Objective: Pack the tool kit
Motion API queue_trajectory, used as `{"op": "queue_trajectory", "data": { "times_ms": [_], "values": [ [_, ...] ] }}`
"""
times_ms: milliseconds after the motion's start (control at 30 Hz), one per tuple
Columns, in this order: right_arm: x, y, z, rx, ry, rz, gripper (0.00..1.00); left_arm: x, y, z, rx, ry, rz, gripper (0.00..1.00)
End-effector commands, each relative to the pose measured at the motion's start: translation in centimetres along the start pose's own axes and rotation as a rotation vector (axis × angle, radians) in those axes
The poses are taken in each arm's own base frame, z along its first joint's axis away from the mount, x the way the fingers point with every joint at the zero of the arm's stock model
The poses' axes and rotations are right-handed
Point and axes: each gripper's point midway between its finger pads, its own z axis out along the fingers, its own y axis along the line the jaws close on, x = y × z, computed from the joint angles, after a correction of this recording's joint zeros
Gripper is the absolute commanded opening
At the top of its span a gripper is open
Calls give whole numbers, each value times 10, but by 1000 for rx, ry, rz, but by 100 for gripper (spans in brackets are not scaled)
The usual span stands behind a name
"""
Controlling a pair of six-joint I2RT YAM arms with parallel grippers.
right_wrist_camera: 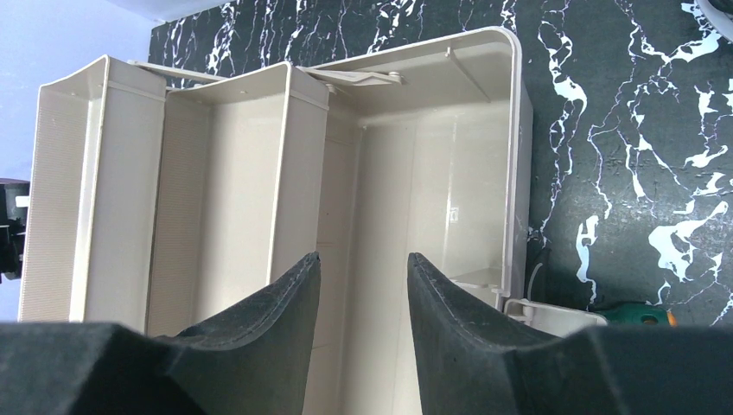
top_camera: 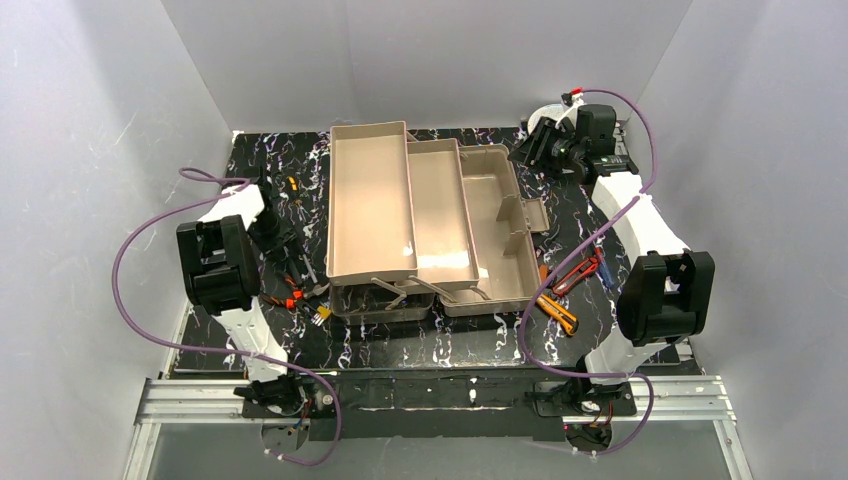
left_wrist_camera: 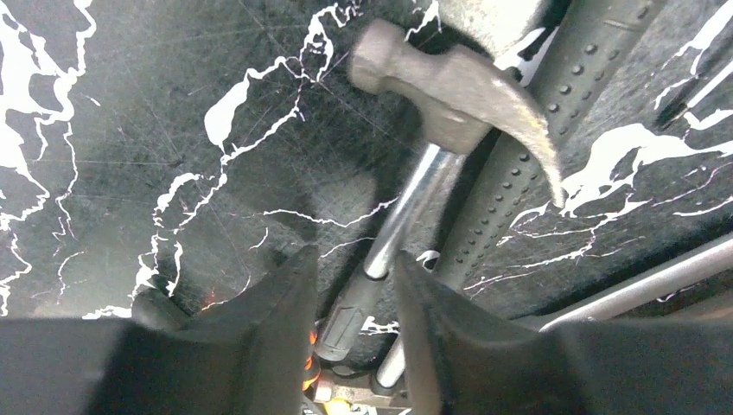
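Observation:
The tan toolbox [top_camera: 497,200] stands open mid-table, its two trays [top_camera: 370,200] swung out to the left and empty. It fills the right wrist view [right_wrist_camera: 432,173]. My left gripper [top_camera: 277,243] hangs low over tools left of the box. In the left wrist view it [left_wrist_camera: 354,259] is open, and its fingers [left_wrist_camera: 277,311] straddle the black handle of the hammer [left_wrist_camera: 449,95] without closing on it. My right gripper [top_camera: 530,152] is at the box's back right corner, open and empty [right_wrist_camera: 363,258]. Orange pliers [top_camera: 290,297] and a yellow knife [top_camera: 557,312] lie on the mat.
A grey dimpled tool grip [left_wrist_camera: 519,173] lies right beside the hammer. A red-handled tool [top_camera: 580,270] lies right of the box. A white spool [top_camera: 548,110] sits behind the right gripper. The black marbled mat [top_camera: 420,345] is walled on three sides.

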Motion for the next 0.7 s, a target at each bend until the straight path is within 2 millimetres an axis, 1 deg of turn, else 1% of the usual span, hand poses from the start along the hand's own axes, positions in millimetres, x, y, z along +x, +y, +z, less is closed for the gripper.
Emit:
{"op": "queue_trajectory", "data": {
  "times_ms": [0, 33, 67, 100, 167, 200, 267, 333, 433, 467, 567, 667],
  "values": [
    [-13, 9, -6, -38, -36, -11, 50, -1, 3, -4, -16, 17, 18, 28],
    [-14, 10, -7, -40, -39, -11, 49, 0, 3, -2, -20, 24, 15, 18],
    [-14, 10, -7, -43, -39, -11, 49, 2, 5, -2, -28, 30, -1, 13],
    [-15, 11, -8, -46, -40, -9, 49, 4, 8, 1, -29, 48, -32, 0],
    [-15, 11, -9, -52, -41, -6, 49, 9, 5, 4, 27, 82, -86, 0],
    [-15, 11, -9, -53, -41, -4, 49, 8, 3, 1, 48, 73, -96, 0],
    [-15, 11, -9, -57, -43, -2, 50, 0, 0, -12, 84, 11, -100, 0],
    [-16, 10, -10, -55, -45, -2, 50, -7, -4, -30, 127, -74, -91, 0],
    [-16, 8, -9, -51, -46, 1, 49, -16, -3, -65, 176, -193, -78, 0],
    [-16, 7, -7, -55, -41, 7, 50, -28, -4, -108, 240, -301, -68, 0],
    [-15, 6, -5, -64, -35, 14, 50, -36, -9, -160, 333, -403, -64, 0],
    [-14, 7, -3, -73, -28, 17, 49, -35, -26, -212, 507, -484, -58, 0]
  ]
}}
